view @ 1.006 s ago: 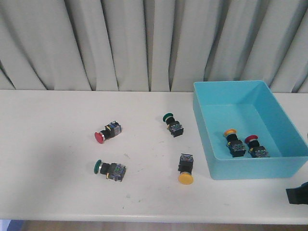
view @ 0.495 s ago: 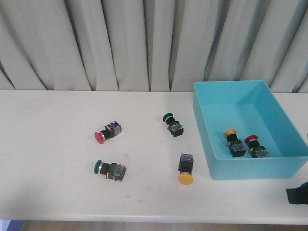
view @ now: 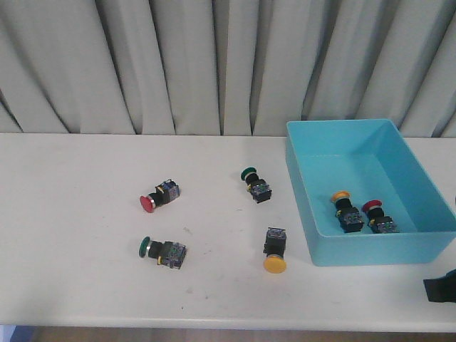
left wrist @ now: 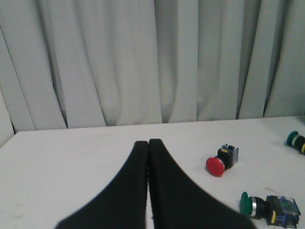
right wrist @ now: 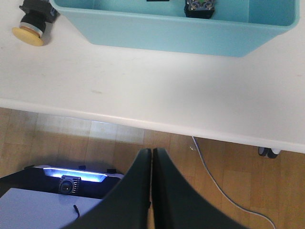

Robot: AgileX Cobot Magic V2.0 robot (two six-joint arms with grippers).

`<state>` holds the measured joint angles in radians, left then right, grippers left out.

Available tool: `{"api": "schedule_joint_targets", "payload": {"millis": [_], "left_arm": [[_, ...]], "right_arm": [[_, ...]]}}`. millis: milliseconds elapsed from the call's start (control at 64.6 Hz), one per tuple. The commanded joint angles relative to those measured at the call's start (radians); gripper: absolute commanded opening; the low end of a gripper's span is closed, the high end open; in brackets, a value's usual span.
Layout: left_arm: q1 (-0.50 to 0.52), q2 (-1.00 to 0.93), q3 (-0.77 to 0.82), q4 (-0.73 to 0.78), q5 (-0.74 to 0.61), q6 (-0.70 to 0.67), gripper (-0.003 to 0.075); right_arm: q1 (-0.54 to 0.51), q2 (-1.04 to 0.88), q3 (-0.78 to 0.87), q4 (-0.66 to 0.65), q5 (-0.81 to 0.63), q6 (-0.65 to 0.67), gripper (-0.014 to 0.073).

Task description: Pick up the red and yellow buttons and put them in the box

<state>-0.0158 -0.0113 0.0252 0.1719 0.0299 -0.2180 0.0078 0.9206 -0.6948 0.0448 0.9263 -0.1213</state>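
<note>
Front view first, from the near edge outward: my right pincer [right wrist: 151, 157] hangs off the near right corner of the table [view: 71, 214], over the floor, its fingers pressed together and holding nothing; my left pincer [left wrist: 148, 149] is likewise closed and empty, well above the level of the table top, out of this view. Nearest of the loose ones is the yellow button [view: 275, 251], lying on its side just left of the box's near wall, cap toward me. Being so close to that wall, a finger could catch the wall on the way down and shove the box [view: 335, 253]. On its side it may also roll if one finger touches first. Left of it lies a green button [view: 163, 251], which is not wanted; I should not mistake it. Farther and to the left lies the red button [view: 159, 197], also on its side with its cap pointing left, well apart from the box, so it needs a long carry and a weak grip on the round cap could drop it. A second green button [view: 256, 184] lies farther still. Inside the box a yellow-capped button [view: 347, 211] and a red-capped button [view: 379, 219] already rest near its near wall; a careless drop could bounce off them.
</note>
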Motion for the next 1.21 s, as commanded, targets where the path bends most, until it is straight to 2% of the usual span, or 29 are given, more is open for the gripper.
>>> {"api": "schedule_joint_targets", "payload": {"millis": [0, 294, 1192], "left_arm": [[-0.001, -0.017, 0.051, -0.021, -0.077, 0.014, -0.0008], [-0.001, -0.017, 0.052, -0.155, -0.064, 0.208, -0.0008], [-0.001, -0.014, 0.051, -0.149, -0.064, 0.193, -0.0008]], "right_arm": [[-0.003, -0.008, -0.024, 0.001, -0.038, -0.004, -0.0007], [-0.003, -0.008, -0.024, 0.001, -0.039, -0.004, -0.0007], [-0.003, -0.008, -0.024, 0.001, -0.035, -0.004, -0.0007]]}}
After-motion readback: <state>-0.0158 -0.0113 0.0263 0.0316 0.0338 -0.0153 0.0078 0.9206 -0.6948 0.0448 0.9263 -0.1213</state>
